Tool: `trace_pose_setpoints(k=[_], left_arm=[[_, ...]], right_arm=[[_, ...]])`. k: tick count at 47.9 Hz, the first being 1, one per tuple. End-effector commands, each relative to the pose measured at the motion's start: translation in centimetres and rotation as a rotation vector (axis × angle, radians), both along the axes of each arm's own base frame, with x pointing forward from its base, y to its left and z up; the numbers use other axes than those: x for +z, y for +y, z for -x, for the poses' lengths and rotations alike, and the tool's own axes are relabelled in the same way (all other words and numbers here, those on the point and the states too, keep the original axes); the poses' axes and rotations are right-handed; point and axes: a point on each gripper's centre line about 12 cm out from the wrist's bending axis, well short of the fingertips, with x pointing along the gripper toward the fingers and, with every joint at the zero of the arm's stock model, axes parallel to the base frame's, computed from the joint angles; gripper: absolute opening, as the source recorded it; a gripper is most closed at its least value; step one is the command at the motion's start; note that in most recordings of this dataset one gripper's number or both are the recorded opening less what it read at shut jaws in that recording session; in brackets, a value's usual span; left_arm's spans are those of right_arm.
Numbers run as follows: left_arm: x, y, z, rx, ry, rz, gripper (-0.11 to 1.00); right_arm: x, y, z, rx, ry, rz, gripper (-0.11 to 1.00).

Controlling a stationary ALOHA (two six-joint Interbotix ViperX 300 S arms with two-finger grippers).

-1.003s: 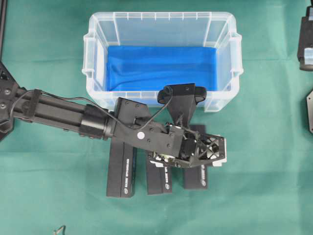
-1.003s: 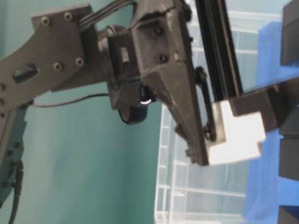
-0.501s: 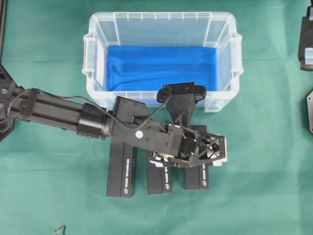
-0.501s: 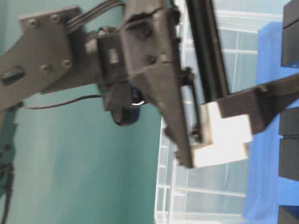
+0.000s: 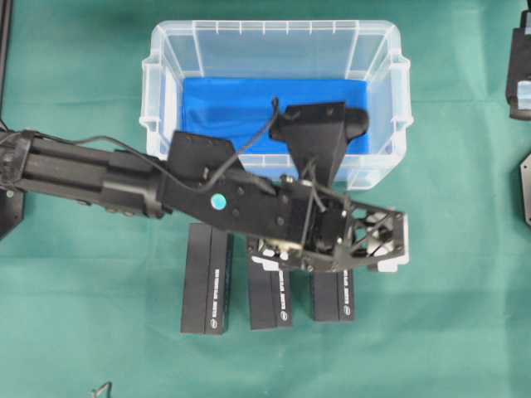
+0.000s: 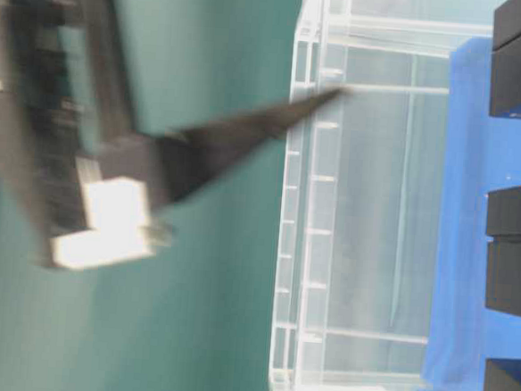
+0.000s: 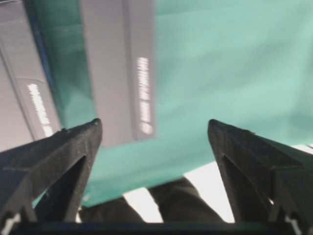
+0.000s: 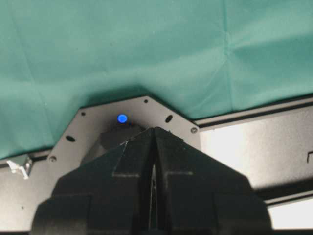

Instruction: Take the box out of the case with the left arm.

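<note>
The clear case point(image 5: 274, 27) stands at the back with a blue cloth point(image 5: 241, 108) on its bottom; no box shows inside it. Three black boxes lie side by side on the green cloth in front of it: left point(image 5: 207, 290), middle point(image 5: 270, 303), right point(image 5: 333, 298). My left gripper point(image 5: 397, 240) hovers open above the right box's far end, with nothing between its fingers. In the left wrist view the left gripper point(image 7: 154, 125) has wide-spread jaws over bare cloth, with a box point(image 7: 122, 73) beyond. My right gripper point(image 8: 153, 129) is shut and empty.
The left arm's wrist camera point(image 5: 319, 133) overhangs the case's front wall. Black parts of the right arm point(image 5: 521, 66) sit at the right edge. At table level a blurred white pad point(image 6: 107, 221) hangs beside the case wall point(image 6: 300, 207).
The left arm has lifted and swung right and toward the case. Its gripper has come off the boxes, still open. The boxes have not moved.
</note>
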Motion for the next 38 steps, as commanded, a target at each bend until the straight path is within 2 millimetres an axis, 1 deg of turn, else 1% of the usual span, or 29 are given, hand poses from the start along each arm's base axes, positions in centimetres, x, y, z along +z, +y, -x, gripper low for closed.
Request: trace_pose_setpoints(k=[1, 9, 14, 24, 29, 34, 38], left_arm=[[4.3, 0.9, 0.4, 0.006, -0.070, 0.001, 0.83], [7.4, 1.6, 1.6, 0.010, -0.057, -0.012, 0.83], [8.5, 1.9, 2.1, 0.015, -0.039, -0.023, 0.83], [8.3, 2.1, 2.4, 0.000, -0.015, -0.035, 0.83], [8.1, 1.9, 2.7, -0.014, 0.002, -0.038, 0.82], [8.0, 1.7, 3.6, -0.027, 0.025, -0.043, 0.82], [8.2, 1.3, 4.9, -0.038, 0.043, -0.044, 0.82]], right_arm=[[0.4, 0.0, 0.0, -0.002, -0.011, 0.000, 0.00], [0.4, 0.0, 0.0, -0.002, -0.011, 0.000, 0.00], [0.4, 0.0, 0.0, -0.002, -0.011, 0.000, 0.00], [0.4, 0.0, 0.0, -0.003, -0.011, -0.001, 0.00], [0.4, 0.0, 0.0, -0.003, -0.012, 0.000, 0.00], [0.4, 0.0, 0.0, -0.002, -0.014, 0.002, 0.00], [0.4, -0.1, -0.1, -0.002, -0.015, 0.004, 0.00]])
